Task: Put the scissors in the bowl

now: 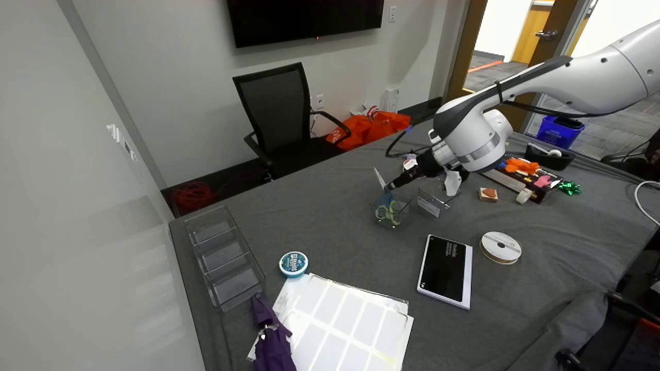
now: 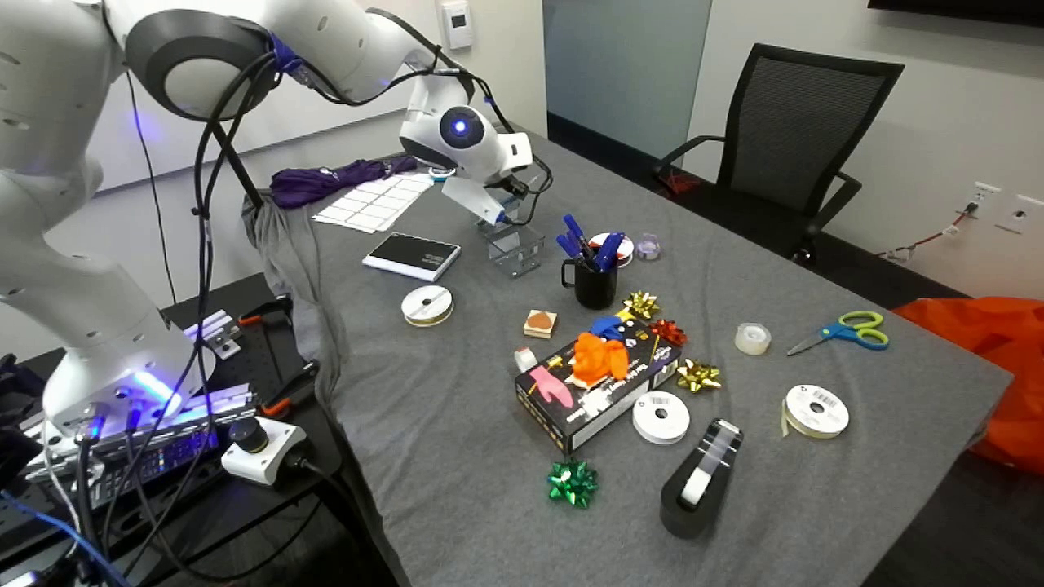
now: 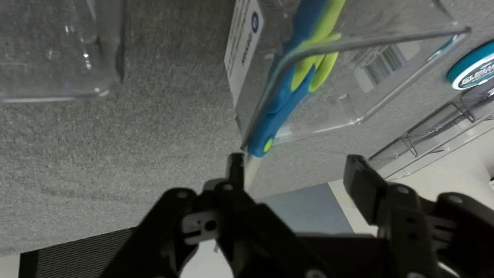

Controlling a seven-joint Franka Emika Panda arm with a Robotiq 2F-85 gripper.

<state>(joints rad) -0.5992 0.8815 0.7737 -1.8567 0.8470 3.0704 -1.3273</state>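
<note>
1. Clear plastic bin [image 3: 397, 38], upper right of the wrist view: blue-and-lime scissors [image 3: 279, 110] are held in it at a tilt, handles low, blade projecting past the rim. A second pair [image 2: 844, 331] is laid flat at the right of an exterior view; the binned pair is judged to be the target.
2. Gripper [image 3: 297, 168], bottom of the wrist view: fingers are spread wide, nothing clasped. Blade is seen just beside the finger nearer mid-frame; whether it is touched cannot be told.
3. Bowl [image 2: 626, 250], as best judged: the clear plastic bin holding the scissors.
4. Risks. A slip might be caused by thin, smooth metal being pinched alone. If handle loops are snagged on the rim, the seemingly light bin could be dragged or tipped. Pens [image 2: 608, 253] in the mug could be brushed by hanging handles. Once set down, the scissors might be poorly held by so small a bin.
5. Textures. Grey cloth [image 3: 115, 162], matte, fine-grained. Bin walls thin, glossy, corners rounded. Blade pale, tapered.
</note>
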